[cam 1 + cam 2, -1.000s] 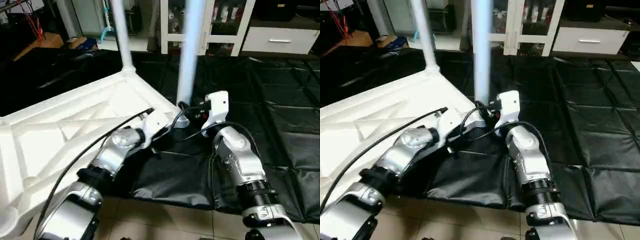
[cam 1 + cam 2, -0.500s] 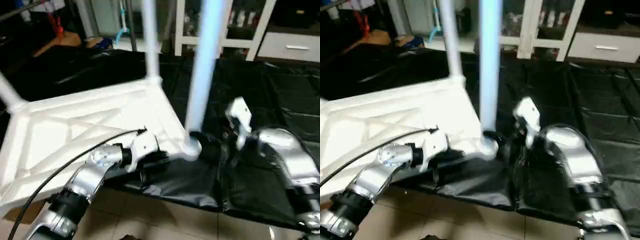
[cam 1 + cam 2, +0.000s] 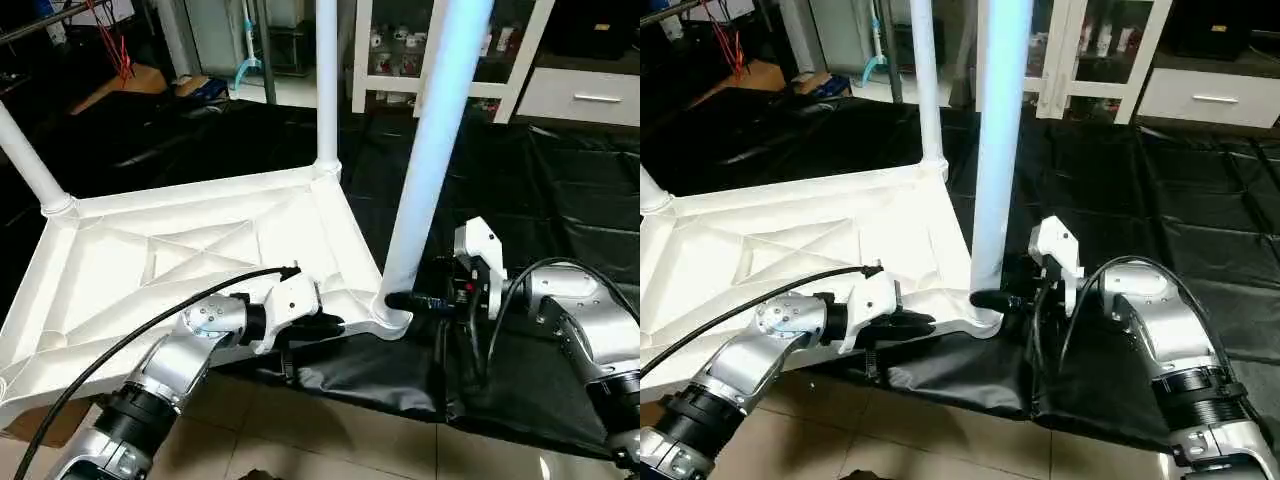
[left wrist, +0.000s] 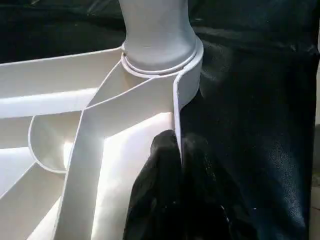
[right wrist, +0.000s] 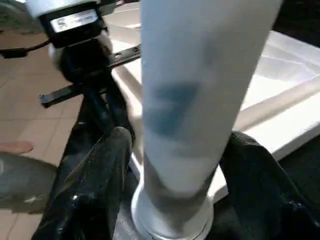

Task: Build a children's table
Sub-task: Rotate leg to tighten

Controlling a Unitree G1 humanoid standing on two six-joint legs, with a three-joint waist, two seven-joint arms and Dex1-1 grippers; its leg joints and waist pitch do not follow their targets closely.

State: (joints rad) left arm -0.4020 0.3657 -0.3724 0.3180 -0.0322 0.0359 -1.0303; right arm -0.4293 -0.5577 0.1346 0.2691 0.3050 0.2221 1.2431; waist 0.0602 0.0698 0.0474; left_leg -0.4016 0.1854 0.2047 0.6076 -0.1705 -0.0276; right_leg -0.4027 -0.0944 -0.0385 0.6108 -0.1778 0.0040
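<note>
I have the table top (image 3: 190,250) lying upside down on the black mat (image 3: 560,200), three legs standing up from its corners. My left pincer (image 3: 325,325) is pinched shut on the top's thin near rim, just beside the nearest leg (image 3: 425,170). My right pincer (image 5: 170,165) has its fingers apart around that leg's base, one on each side; I can't tell if they press it. The plastic looks light, stiff and slick, so I'd grip low, near the socket.

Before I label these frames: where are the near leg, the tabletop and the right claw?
Near leg (image 3: 425,175): left eye view, mid-shaft.
Tabletop (image 3: 120,300): left eye view, ribbed underside.
Right claw (image 5: 172,160): right wrist view, between its fingers, astride the leg.
</note>
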